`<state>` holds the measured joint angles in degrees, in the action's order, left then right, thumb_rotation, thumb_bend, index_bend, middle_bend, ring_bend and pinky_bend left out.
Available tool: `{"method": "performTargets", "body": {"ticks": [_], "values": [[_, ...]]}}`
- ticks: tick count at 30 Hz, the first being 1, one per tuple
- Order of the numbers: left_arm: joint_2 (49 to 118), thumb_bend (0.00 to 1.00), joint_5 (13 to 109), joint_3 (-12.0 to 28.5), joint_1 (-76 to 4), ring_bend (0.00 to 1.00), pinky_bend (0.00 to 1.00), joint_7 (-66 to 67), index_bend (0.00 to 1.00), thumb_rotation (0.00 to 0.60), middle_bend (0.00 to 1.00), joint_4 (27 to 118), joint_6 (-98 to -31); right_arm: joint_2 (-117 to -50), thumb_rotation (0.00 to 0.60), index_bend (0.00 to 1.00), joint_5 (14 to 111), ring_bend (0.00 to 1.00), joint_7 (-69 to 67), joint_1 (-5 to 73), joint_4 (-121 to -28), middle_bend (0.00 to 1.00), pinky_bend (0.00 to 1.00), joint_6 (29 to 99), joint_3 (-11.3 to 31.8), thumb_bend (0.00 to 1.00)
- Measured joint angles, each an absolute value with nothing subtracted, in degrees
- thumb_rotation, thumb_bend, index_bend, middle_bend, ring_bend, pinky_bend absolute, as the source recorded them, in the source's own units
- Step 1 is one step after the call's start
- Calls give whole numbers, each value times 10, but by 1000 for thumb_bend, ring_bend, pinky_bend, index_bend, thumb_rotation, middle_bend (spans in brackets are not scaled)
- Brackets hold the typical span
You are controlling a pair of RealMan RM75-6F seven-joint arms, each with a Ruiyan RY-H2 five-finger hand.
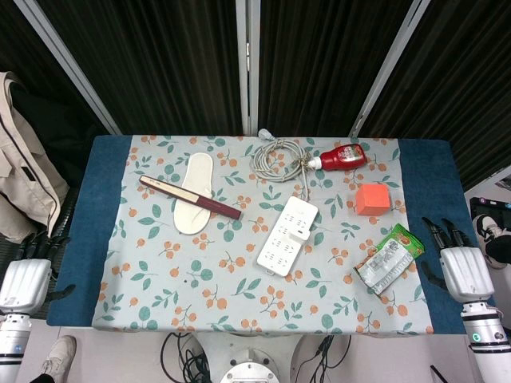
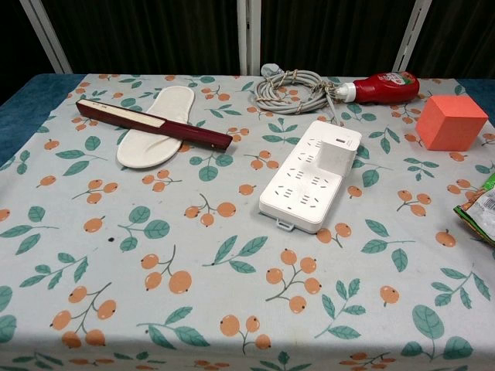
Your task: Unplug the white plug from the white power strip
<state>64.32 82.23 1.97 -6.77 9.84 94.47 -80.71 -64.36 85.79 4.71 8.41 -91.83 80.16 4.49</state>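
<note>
Now both hands are empty with fingers apart: left hand (image 1: 25,281), right hand (image 1: 463,267), each at one worktop (image 1: 80,239) side edge. White plug (image 2: 336,153) sits in the white power strip (image 2: 309,176) mid-worktop; hold the strip and pull straight up.

We can read no words or numbers anywhere: the label on the red bottle (image 2: 384,85) and the print on the green packet (image 1: 389,259) are both too small and blurred to make out.

Plug (image 2: 334,155) on power strip (image 2: 305,189), insole (image 2: 151,131) left, cube (image 2: 450,122) right, apparently apart.
</note>
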Motion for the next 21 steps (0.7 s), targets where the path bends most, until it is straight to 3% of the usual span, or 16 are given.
{"method": "performTargets", "body": {"ticks": [14,21], "values": [[649,84,848,16,-62,34,51,103,168,600,160,951,-833,-640,600,0,864,72,32,84,-918,193,226,809,43,261],[643,82,898,13,-85,34,69,94,171,600,160,963,-822,-619,600,0,875,78,11,106,-936,195,232,777,42,261]]}}
